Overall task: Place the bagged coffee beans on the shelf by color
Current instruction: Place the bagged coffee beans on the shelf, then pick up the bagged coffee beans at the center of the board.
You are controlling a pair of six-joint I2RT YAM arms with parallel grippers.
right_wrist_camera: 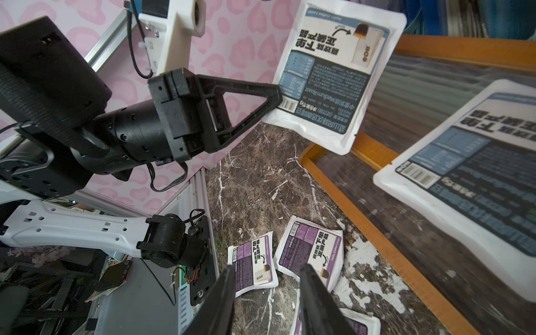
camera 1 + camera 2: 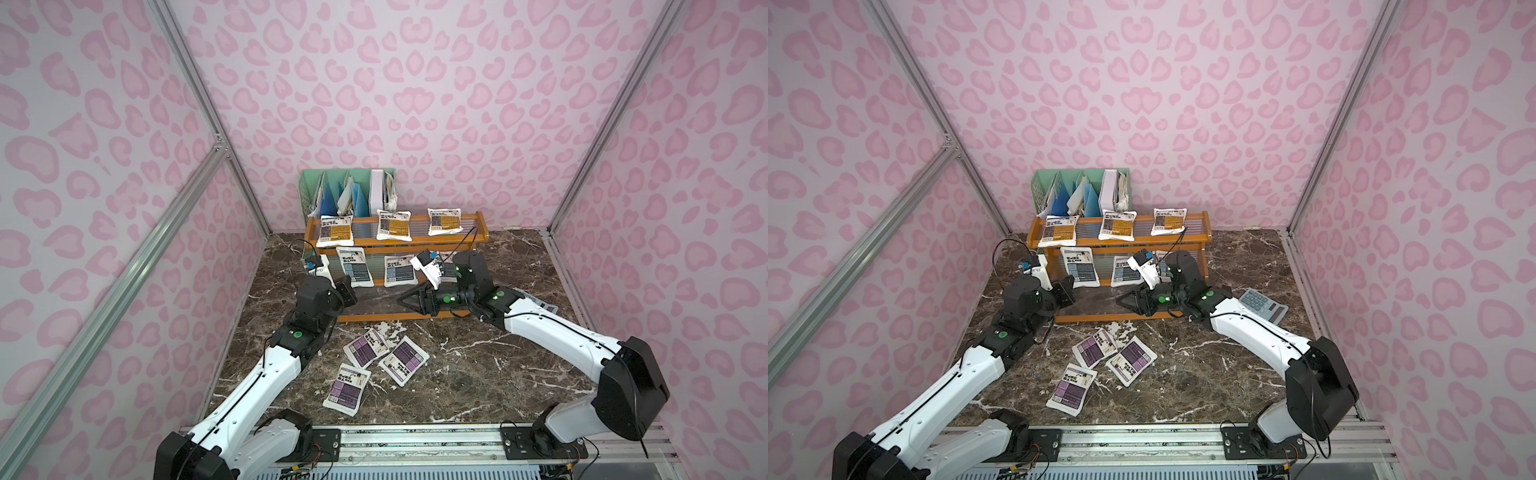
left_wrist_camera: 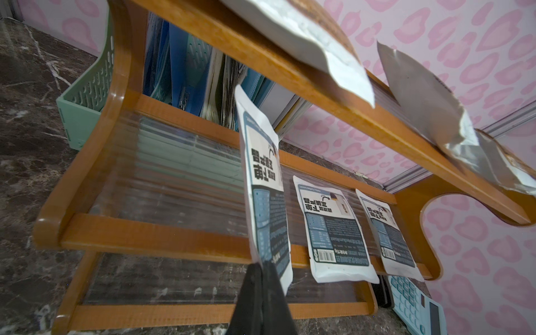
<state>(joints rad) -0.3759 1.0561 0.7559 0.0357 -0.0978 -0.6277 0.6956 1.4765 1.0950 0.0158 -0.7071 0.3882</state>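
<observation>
My left gripper (image 3: 262, 266) is shut on the lower corner of a blue-grey bagged coffee bean pouch (image 3: 266, 188), holding it against the left of the shelf's (image 2: 395, 318) middle tier. Two more blue-grey pouches (image 3: 333, 232) (image 3: 388, 232) lean on that tier. Three orange pouches (image 2: 334, 230) (image 2: 393, 225) (image 2: 445, 221) stand on the top tier. Three purple pouches (image 2: 365, 348) (image 2: 404, 360) (image 2: 347, 388) lie on the table in front of the shelf. My right gripper (image 2: 401, 300) hovers open in front of the shelf with nothing between its fingers (image 1: 226, 290).
A mint-green file holder (image 2: 347, 195) with papers stands behind the shelf against the back wall. A grey calculator (image 2: 1262, 305) lies on the marble table to the right of the shelf, beside my right arm. Pink walls enclose three sides.
</observation>
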